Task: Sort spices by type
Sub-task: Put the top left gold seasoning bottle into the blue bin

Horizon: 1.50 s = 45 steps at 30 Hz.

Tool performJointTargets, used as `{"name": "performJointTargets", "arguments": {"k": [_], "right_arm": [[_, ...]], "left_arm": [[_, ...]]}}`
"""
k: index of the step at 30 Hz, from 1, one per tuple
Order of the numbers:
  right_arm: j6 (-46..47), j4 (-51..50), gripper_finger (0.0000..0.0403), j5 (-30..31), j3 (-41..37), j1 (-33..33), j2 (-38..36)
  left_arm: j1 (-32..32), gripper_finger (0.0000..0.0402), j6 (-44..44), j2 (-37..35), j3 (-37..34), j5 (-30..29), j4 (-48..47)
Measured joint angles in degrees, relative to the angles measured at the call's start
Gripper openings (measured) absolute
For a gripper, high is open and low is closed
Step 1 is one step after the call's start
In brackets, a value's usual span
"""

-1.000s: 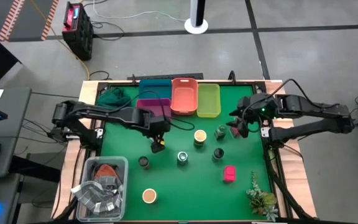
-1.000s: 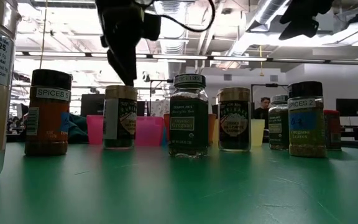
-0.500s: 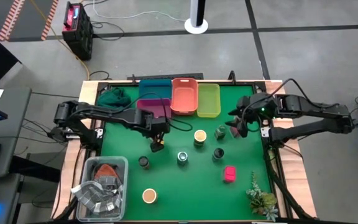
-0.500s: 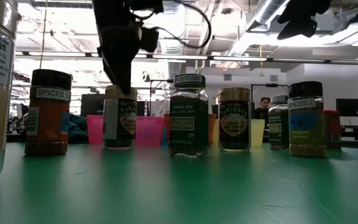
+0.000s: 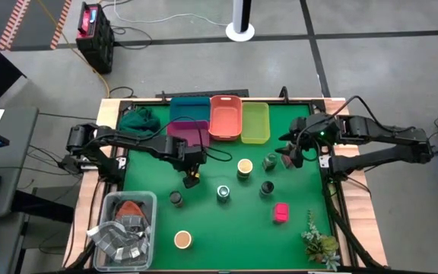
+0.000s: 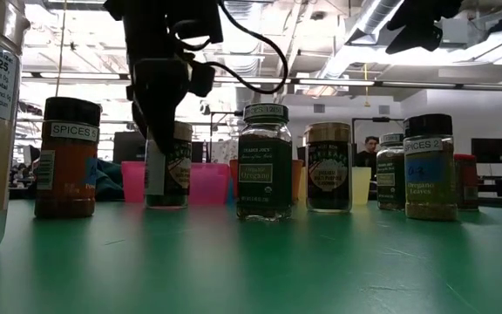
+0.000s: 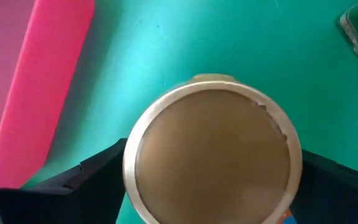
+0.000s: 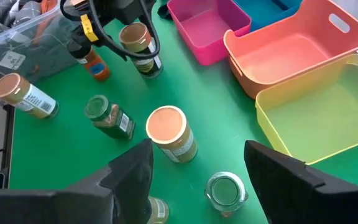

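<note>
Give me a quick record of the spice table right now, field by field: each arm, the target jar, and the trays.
left pincer: open, straddling the tan-lidded jar from above, beside the magenta tray
right pincer: raised at the table's right side, jaws apart, holding nothing
trays: blue, magenta, orange, yellow-green, lined up at the far edge

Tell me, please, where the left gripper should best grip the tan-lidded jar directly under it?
Grip the tan-lidded jar just under its round lid, coming straight down from above. It stands upright, and the left gripper, open, already has a finger on each side, so closing across its width should hold.
</note>
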Motion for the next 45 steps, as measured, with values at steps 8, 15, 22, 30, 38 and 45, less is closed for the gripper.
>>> {"name": "performJointTargets", "arguments": {"k": [8,15,22,30,38,45], "right_arm": [[0.80,0.07,0.0279,0.00,0.00,0.00,0.00],[1.14,0.07,0.0279,0.00,0.00,0.00,0.00],[1.16,0.07,0.0279,0.00,-0.02,-0.02,0.00],[1.16,0.65,0.0279,0.02,-0.03,-0.07,0.35],[2.57,1.93,0.0279,0.03,-0.07,-0.04,2.23],[2.73,4.37,0.0279,0.30,-0.07,-0.04,5.98]], "left_arm": [[0.05,0.0268,-3.28,0.00,0.00,1.00,3.62],[1.96,0.0268,-4.31,-1.08,4.10,3.11,-0.85],[8.97,0.0268,2.72,-3.34,17.26,5.34,-9.00],[23.85,0.0268,12.00,0.44,26.71,6.60,-13.40],[36.67,0.0268,14.56,6.06,29.65,5.12,-13.86],[42.03,0.0268,17.02,12.20,31.80,3.84,-11.13]]}}
